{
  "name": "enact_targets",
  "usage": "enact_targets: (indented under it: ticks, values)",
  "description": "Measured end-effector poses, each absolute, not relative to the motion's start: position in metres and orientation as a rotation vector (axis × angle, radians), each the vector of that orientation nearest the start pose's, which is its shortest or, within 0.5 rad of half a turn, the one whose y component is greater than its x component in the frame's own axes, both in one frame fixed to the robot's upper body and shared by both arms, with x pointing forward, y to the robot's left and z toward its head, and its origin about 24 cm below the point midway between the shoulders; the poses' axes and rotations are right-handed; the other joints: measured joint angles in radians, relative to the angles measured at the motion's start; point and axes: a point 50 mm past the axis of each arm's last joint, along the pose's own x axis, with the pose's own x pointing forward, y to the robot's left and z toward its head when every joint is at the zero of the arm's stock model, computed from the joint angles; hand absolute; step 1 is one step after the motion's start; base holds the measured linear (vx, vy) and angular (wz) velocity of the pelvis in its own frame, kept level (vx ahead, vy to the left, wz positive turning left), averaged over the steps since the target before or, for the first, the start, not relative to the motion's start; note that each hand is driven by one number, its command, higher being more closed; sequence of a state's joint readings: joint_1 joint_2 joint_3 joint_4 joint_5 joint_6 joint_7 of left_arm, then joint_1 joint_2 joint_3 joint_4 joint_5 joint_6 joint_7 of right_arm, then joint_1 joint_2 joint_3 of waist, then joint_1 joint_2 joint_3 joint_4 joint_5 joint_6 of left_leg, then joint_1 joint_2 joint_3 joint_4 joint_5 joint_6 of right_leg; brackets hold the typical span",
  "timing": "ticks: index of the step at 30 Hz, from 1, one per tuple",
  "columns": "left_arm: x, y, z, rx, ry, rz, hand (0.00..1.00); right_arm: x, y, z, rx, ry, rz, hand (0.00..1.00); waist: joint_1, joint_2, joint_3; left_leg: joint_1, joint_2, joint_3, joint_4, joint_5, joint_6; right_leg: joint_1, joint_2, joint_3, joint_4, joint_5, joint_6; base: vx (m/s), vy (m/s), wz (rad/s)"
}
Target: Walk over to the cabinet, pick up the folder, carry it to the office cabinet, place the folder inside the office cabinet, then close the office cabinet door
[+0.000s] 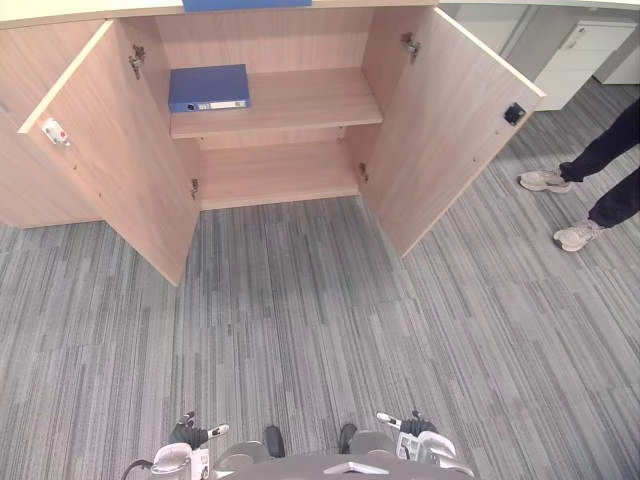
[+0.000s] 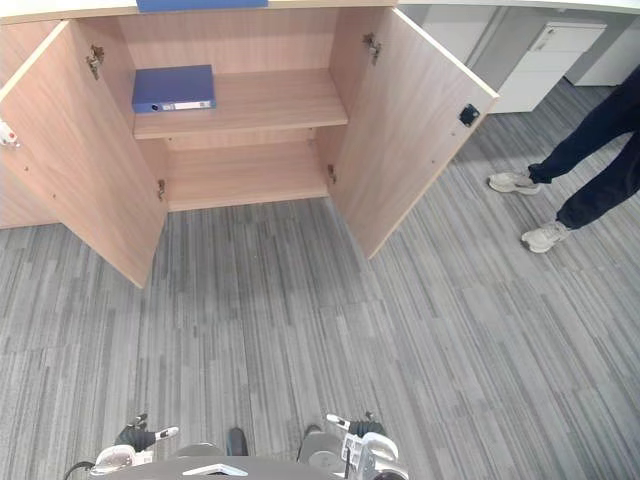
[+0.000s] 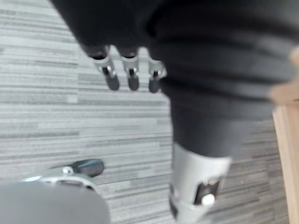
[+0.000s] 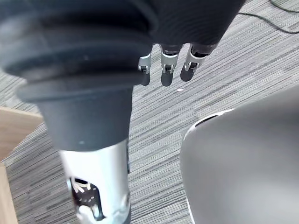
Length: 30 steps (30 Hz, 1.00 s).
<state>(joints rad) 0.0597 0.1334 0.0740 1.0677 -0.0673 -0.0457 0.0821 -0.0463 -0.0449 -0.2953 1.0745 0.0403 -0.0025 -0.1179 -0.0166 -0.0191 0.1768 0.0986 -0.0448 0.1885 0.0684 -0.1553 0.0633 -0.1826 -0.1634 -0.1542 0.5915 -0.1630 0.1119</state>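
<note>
Op: Both hands sit nearest me, low in the head cam: left hand (image 1: 190,436) and right hand (image 1: 416,432). Per the wrist cams, the left's fingers (image 3: 112,78) hang straight w/ nothing in them. Same on the right: fingers (image 4: 165,71) hang loose over the floor, holding nothing.

Desk: Room to move?

Op: Plenty. Grey striped carpet (image 1: 320,320) runs open from me up to the cabinet (image 1: 280,180). It's light wood w/ both doors swung wide. The left door (image 1: 110,150) angles out toward me on the left and the right door (image 1: 450,130) does the same on the right. Their lower corners reach out over the carpet w/ a wide gap btwn them. A person's legs (image 1: 605,165), dark trousers and pale shoes, stand well off to the right, past the right door's edge. A white drawer unit (image 1: 585,55) sits beyond them, far right.

Desk: And the folder?

Op: The folder (image 1: 208,87) is inside the cabinet, lying flat at the left end of the upper shelf (image 1: 310,100), close to the side wall. It's blue, spine facing out w/ a white label strip. The shelf carries on to its right, w/ a lower compartment underneath. A 2nd blue item (image 1: 247,4) sits on the cabinet top, cut off by the frame edge, so can't tell what it is.
</note>
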Motion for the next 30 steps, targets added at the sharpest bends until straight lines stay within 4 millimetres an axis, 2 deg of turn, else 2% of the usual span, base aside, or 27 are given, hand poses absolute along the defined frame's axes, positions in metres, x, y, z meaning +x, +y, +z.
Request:
enact_targets:
  ticks: [1, 3, 4, 5, 6, 7, 8, 9, 10, 11, 12, 13, 14, 15, 16, 17, 18, 20, 22, 23, 24, 25, 26, 27, 28, 29, 30]
  values:
    - [0.104, 0.215, -0.156, 0.064, 1.062, 0.259, 0.0, 0.136, -0.205, -0.15, 0.093, 1.013, -0.4, 0.0, -0.004, 0.011, 0.007, 0.014, 0.002, -0.009, -0.001, -0.013, 0.006, -0.013, -0.003, -0.009, 0.034, -0.033, -0.003, 0.23, 0.046, 0.45]
    - [0.111, 0.213, -0.154, 0.048, 1.041, 0.262, 0.0, 0.141, -0.202, -0.149, 0.084, 1.002, -0.379, 0.0, -0.006, -0.002, 0.02, 0.067, 0.014, -0.038, -0.011, -0.045, 0.0, -0.058, 0.018, -0.043, 0.041, -0.114, -0.03, 0.26, 0.002, 0.36]
    - [0.111, 0.212, -0.154, 0.045, 1.039, 0.26, 0.0, 0.142, -0.202, -0.149, 0.085, 1.0, -0.378, 0.0, -0.007, 0.002, 0.023, 0.078, 0.025, -0.045, -0.017, -0.05, -0.004, -0.071, 0.033, -0.055, 0.023, -0.116, -0.032, 0.25, -0.059, 0.29]
    - [0.115, 0.209, -0.154, 0.04, 1.031, 0.256, 0.0, 0.146, -0.202, -0.147, 0.084, 0.979, -0.378, 0.0, -0.014, 0.012, 0.029, 0.093, 0.053, -0.056, -0.02, -0.058, -0.015, -0.101, 0.071, -0.075, -0.031, -0.109, -0.044, 0.26, -0.093, 0.32]
    - [0.114, 0.208, -0.154, 0.037, 1.034, 0.255, 0.0, 0.151, -0.203, -0.145, 0.081, 0.962, -0.376, 0.0, -0.02, 0.02, 0.034, 0.101, 0.081, -0.066, -0.019, -0.064, -0.026, -0.132, 0.113, -0.078, -0.108, -0.077, -0.069, 0.26, -0.104, 0.35]
    - [0.115, 0.208, -0.154, 0.037, 1.032, 0.254, 0.0, 0.152, -0.203, -0.144, 0.081, 0.957, -0.376, 0.0, -0.024, 0.022, 0.035, 0.104, 0.09, -0.072, -0.019, -0.069, -0.035, -0.142, 0.131, -0.077, -0.161, -0.046, -0.074, 0.31, -0.118, 0.44]
    - [0.114, 0.208, -0.154, 0.037, 1.033, 0.254, 0.0, 0.15, -0.204, -0.144, 0.079, 0.959, -0.379, 0.0, -0.028, 0.015, 0.035, 0.122, 0.096, -0.082, -0.018, -0.085, -0.069, -0.141, 0.156, -0.067, -0.275, 0.048, -0.092, 0.29, -0.106, 0.41]
    - [0.112, 0.208, -0.155, 0.036, 1.039, 0.256, 0.0, 0.148, -0.205, -0.145, 0.078, 0.964, -0.382, 0.0, -0.028, 0.008, 0.035, 0.138, 0.094, -0.086, -0.018, -0.099, -0.093, -0.134, 0.156, -0.058, -0.32, 0.103, -0.11, 0.41, -0.171, 0.55]
    - [0.107, 0.206, -0.157, 0.015, 1.051, 0.271, 0.0, 0.141, -0.207, -0.146, 0.083, 0.972, -0.397, 0.0, -0.03, -0.01, 0.029, 0.169, 0.082, -0.105, -0.016, -0.125, -0.123, -0.128, 0.143, -0.039, -0.333, 0.213, -0.126, 0.43, -0.206, 0.33]
    - [0.107, 0.198, -0.158, -0.022, 1.051, 0.28, 0.0, 0.144, -0.214, -0.144, 0.06, 0.958, -0.402, 0.0, -0.025, 0.029, 0.03, 0.172, 0.116, -0.105, 0.008, -0.133, -0.134, -0.127, 0.162, -0.058, -0.3, 0.197, -0.133, 0.5, -0.247, 0.36]
    - [0.108, 0.195, -0.159, -0.038, 1.046, 0.28, 0.0, 0.143, -0.216, -0.144, 0.056, 0.958, -0.405, 0.0, -0.029, 0.036, 0.028, 0.148, 0.121, -0.106, 0.063, -0.127, -0.145, -0.113, 0.162, -0.062, -0.305, 0.163, -0.137, 0.47, -0.254, 0.21]
    - [0.11, 0.189, -0.158, -0.073, 1.036, 0.295, 0.0, 0.144, -0.219, -0.143, 0.061, 0.952, -0.42, 0.0, -0.029, 0.054, 0.041, 0.103, 0.138, -0.101, 0.185, -0.12, -0.158, -0.077, 0.168, -0.073, -0.328, 0.15, -0.15, 0.39, -0.21, 0.33]
    - [0.11, 0.188, -0.158, -0.102, 1.032, 0.318, 0.0, 0.143, -0.221, -0.143, 0.06, 0.953, -0.424, 0.0, -0.032, 0.058, 0.044, 0.041, 0.151, -0.092, 0.347, -0.105, -0.177, -0.039, 0.173, -0.078, -0.351, 0.135, -0.154, 0.45, -0.262, 0.33]
    - [0.112, 0.189, -0.157, -0.152, 1.01, 0.37, 0.0, 0.141, -0.221, -0.142, 0.054, 0.95, -0.422, 0.0, -0.029, 0.059, 0.053, -0.075, 0.213, -0.06, 0.651, -0.064, -0.185, 0.049, 0.19, -0.078, -0.391, 0.112, -0.165, 0.36, -0.2, 0.23]
    - [0.112, 0.19, -0.156, -0.158, 1.004, 0.378, 0.0, 0.14, -0.22, -0.142, 0.053, 0.949, -0.419, 0.0, -0.026, 0.059, 0.054, -0.089, 0.228, -0.046, 0.705, -0.065, -0.185, 0.068, 0.196, -0.077, -0.397, 0.106, -0.167, 0.4, -0.228, 0.0]
    - [0.116, 0.192, -0.154, -0.174, 0.979, 0.399, 0.0, 0.134, -0.216, -0.145, 0.065, 0.958, -0.42, 0.0, -0.008, 0.057, 0.058, -0.139, 0.289, 0.007, 0.852, -0.077, -0.168, 0.132, 0.21, -0.075, -0.411, 0.079, -0.18, 0.32, -0.168, -0.27]
    - [0.12, 0.194, -0.151, -0.174, 0.955, 0.404, 0.0, 0.131, -0.211, -0.146, 0.078, 0.966, -0.418, 0.0, 0.01, 0.04, 0.06, -0.192, 0.328, 0.043, 0.915, -0.089, -0.148, 0.176, 0.215, -0.06, -0.417, 0.043, -0.195, 0.31, -0.157, -0.32]
    - [0.125, 0.195, -0.149, -0.172, 0.932, 0.399, 0.0, 0.13, -0.208, -0.148, 0.094, 0.974, -0.422, 0.0, 0.017, 0.038, 0.057, -0.272, 0.347, 0.076, 0.895, -0.101, -0.145, 0.228, 0.216, -0.04, -0.446, 0.038, -0.181, 0.32, -0.086, -0.36]
    - [0.128, 0.194, -0.148, -0.168, 0.919, 0.392, 0.0, 0.128, -0.208, -0.149, 0.115, 0.98, -0.436, 0.0, 0.021, 0.037, 0.056, -0.327, 0.339, 0.116, 0.769, -0.115, -0.144, 0.276, 0.206, -0.013, -0.48, 0.037, -0.169, 0.36, 0.007, -0.4]
    - [0.131, 0.194, -0.147, -0.164, 0.912, 0.385, 0.0, 0.128, -0.209, -0.148, 0.121, 0.979, -0.45, 0.0, 0.024, 0.033, 0.057, -0.351, 0.304, 0.118, 0.643, -0.115, -0.149, 0.3, 0.188, 0.002, -0.504, 0.037, -0.158, 0.38, 0.1, -0.4]
    - [0.134, 0.194, -0.146, -0.16, 0.906, 0.38, 0.0, 0.126, -0.211, -0.149, 0.126, 0.983, -0.472, 0.0, 0.03, 0.025, 0.061, -0.362, 0.252, 0.101, 0.488, -0.1, -0.159, 0.321, 0.164, 0.02, -0.522, 0.03, -0.142, 0.37, 0.125, -0.39]
    - [0.135, 0.194, -0.146, -0.156, 0.904, 0.376, 0.0, 0.124, -0.211, -0.15, 0.131, 0.99, -0.485, 0.0, 0.031, 0.021, 0.062, -0.362, 0.22, 0.083, 0.399, -0.074, -0.161, 0.329, 0.151, 0.029, -0.531, 0.026, -0.132, 0.43, 0.209, -0.43]
    - [0.134, 0.192, -0.146, -0.146, 0.908, 0.361, 0.0, 0.121, -0.214, -0.151, 0.133, 1.002, -0.501, 0.0, 0.034, 0.022, 0.061, -0.358, 0.173, 0.041, 0.233, -0.005, -0.16, 0.35, 0.134, 0.043, -0.548, 0.017, -0.11, 0.45, 0.256, -0.43]
    - [0.133, 0.19, -0.147, -0.139, 0.92, 0.349, 0.0, 0.117, -0.214, -0.153, 0.129, 1.022, -0.502, 0.0, 0.038, 0.028, 0.057, -0.349, 0.154, 0.003, 0.158, 0.098, -0.154, 0.372, 0.129, 0.064, -0.56, 0.0, -0.084, 0.46, 0.279, -0.53]
    - [0.133, 0.19, -0.148, -0.137, 0.921, 0.347, 0.0, 0.116, -0.214, -0.153, 0.129, 1.029, -0.503, 0.0, 0.044, 0.029, 0.055, -0.335, 0.149, -0.002, 0.156, 0.157, -0.141, 0.385, 0.126, 0.084, -0.562, -0.009, -0.071, 0.4, 0.257, -0.53]
    - [0.134, 0.194, -0.147, -0.126, 0.917, 0.346, 0.0, 0.116, -0.208, -0.155, 0.141, 1.034, -0.491, 0.0, 0.041, 0.002, 0.045, -0.327, 0.124, 0.014, 0.177, 0.15, -0.097, 0.393, 0.097, 0.104, -0.554, -0.028, -0.055, 0.39, 0.237, -0.46]
    - [0.133, 0.199, -0.147, -0.097, 0.923, 0.337, 0.0, 0.116, -0.2, -0.156, 0.159, 1.038, -0.479, 0.0, 0.034, -0.024, 0.034, -0.325, 0.11, 0.034, 0.201, 0.106, -0.088, 0.375, 0.071, 0.119, -0.509, -0.036, -0.047, 0.37, 0.225, -0.44]
